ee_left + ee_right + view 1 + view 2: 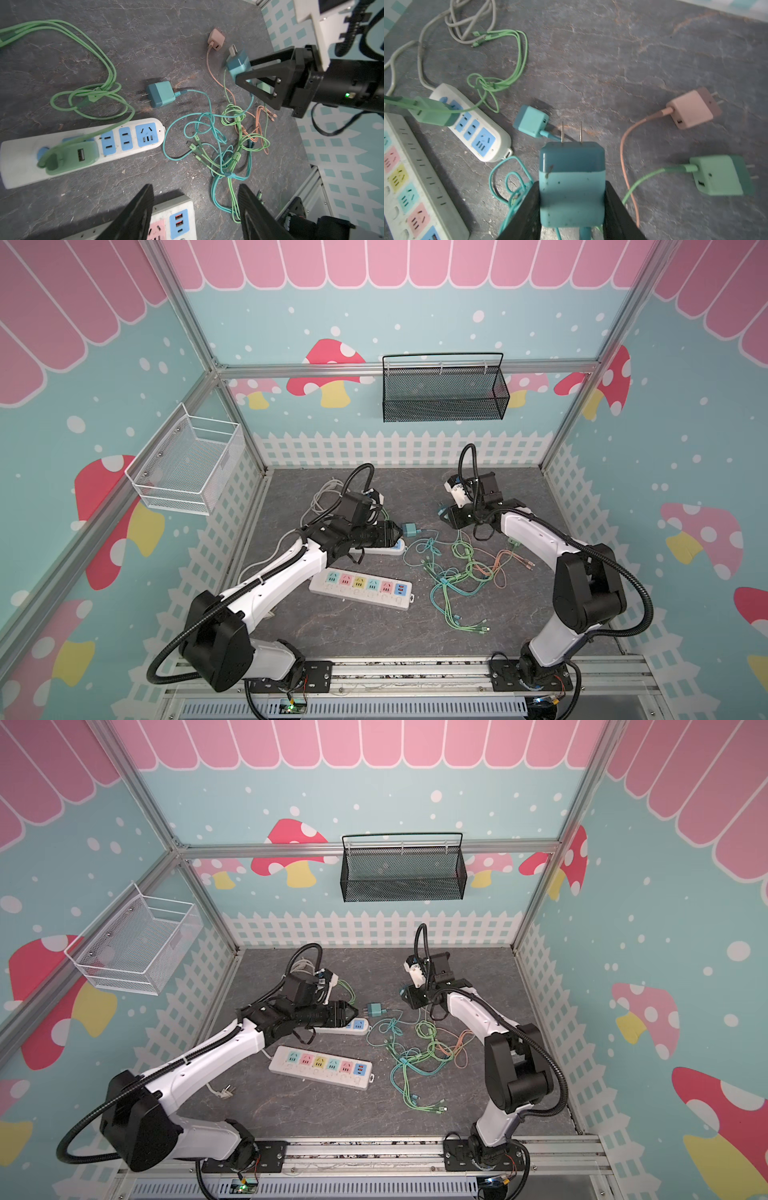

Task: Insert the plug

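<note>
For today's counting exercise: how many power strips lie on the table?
2: a short blue-socket strip farther back, and a long multicoloured strip nearer the front. None seems wholly hidden.

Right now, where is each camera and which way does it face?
Top views: high above the robot, facing down onto the table; both arms show.
Left wrist: on that arm, facing the small power strip; open left gripper shows.
Right wrist: on that arm, facing the table; right gripper shows, clamping the teal plug.
Shared by both wrists: the loose teal charger.
</note>
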`<state>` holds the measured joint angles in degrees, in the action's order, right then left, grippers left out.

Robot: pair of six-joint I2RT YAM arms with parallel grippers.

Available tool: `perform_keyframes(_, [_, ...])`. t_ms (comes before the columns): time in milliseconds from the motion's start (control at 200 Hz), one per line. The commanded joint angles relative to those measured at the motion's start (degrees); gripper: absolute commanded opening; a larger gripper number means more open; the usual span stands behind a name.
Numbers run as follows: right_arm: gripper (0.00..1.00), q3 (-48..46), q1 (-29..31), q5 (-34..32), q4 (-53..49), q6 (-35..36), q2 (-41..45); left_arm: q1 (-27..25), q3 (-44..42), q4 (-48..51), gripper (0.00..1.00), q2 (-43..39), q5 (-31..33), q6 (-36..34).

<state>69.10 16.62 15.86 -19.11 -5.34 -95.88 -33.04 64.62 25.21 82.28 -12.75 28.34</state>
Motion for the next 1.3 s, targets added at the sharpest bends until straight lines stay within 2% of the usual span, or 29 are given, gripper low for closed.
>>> perform_keyframes(0, [0.25, -3.73, -1.20, -0.04, 1.82, -1.19, 3.46, -2.05, 4.96, -0.81, 0.65, 5.40, 4.05, 1.36])
perform_keyframes(170, [0.24, -8.76, -3.72, -0.38, 2.56, -1.45, 7.69, -4.36, 14.38, 2.76, 0.66, 16.18, 7.18, 1.24])
perform_keyframes(360, [0.24, -12.68, -5.83, 1.14, 4.05, -1.38, 10.35, -4.50, 25.03, 11.19, 0.68, 28.02, 15.86, -0.64])
perform_keyframes(555, [0.23, -14.60, -6.22, 2.32, 5.81, -1.79, 10.73, -4.45, 31.09, 14.82, 0.66, 35.95, 18.18, -0.28])
perform_keyframes(765, [0.23, -15.22, -6.24, 3.64, 7.87, -2.46, 10.45, -4.46, 36.27, 16.02, 0.62, 41.48, 16.20, 0.93])
perform_keyframes(1296, [0.23, -16.98, -6.30, 5.68, 10.15, -3.58, 11.59, -3.44, 43.13, 19.23, 0.60, 49.15, 18.93, 2.07])
